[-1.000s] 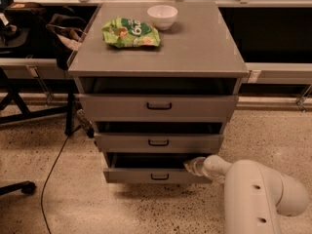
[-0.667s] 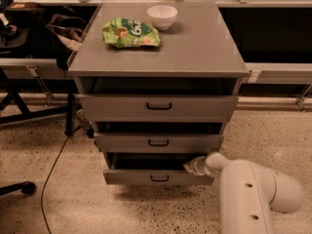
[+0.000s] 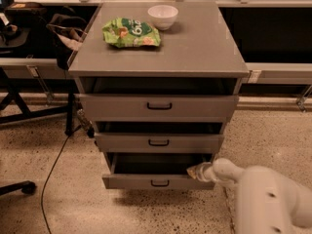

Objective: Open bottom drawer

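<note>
The bottom drawer (image 3: 131, 182) is the lowest grey front of the cabinet, with a small black bar handle (image 3: 160, 183). It stands pulled out a little, with a dark gap above its front. My gripper (image 3: 196, 171) is at the drawer's right end, at the top edge of the front. My white arm (image 3: 265, 194) comes in from the lower right and covers that corner.
The middle drawer (image 3: 159, 143) and top drawer (image 3: 159, 107) sit above, each slightly out. A green snack bag (image 3: 130, 32) and a white bowl (image 3: 163, 16) lie on the cabinet top (image 3: 204, 48). A chair base (image 3: 17, 186) and a black cable (image 3: 53, 165) are on the floor at left.
The bottom drawer has come out a little further. My gripper stays at its right end and has moved toward me with it.
</note>
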Robot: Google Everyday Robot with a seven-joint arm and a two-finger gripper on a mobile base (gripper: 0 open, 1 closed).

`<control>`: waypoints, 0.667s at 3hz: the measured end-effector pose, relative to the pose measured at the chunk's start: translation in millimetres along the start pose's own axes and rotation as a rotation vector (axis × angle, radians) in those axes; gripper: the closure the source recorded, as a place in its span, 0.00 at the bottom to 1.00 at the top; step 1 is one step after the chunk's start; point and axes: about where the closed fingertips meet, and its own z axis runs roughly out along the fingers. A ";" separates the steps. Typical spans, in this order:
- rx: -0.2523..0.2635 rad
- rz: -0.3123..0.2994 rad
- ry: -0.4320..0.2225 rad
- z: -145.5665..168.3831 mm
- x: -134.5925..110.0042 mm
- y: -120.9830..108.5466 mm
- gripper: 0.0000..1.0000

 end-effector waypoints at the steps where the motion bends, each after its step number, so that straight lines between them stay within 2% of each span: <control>1: -0.061 0.077 0.006 -58.8 56.8 25.1 1.00; 2: -0.061 0.077 0.006 -58.7 56.8 25.1 1.00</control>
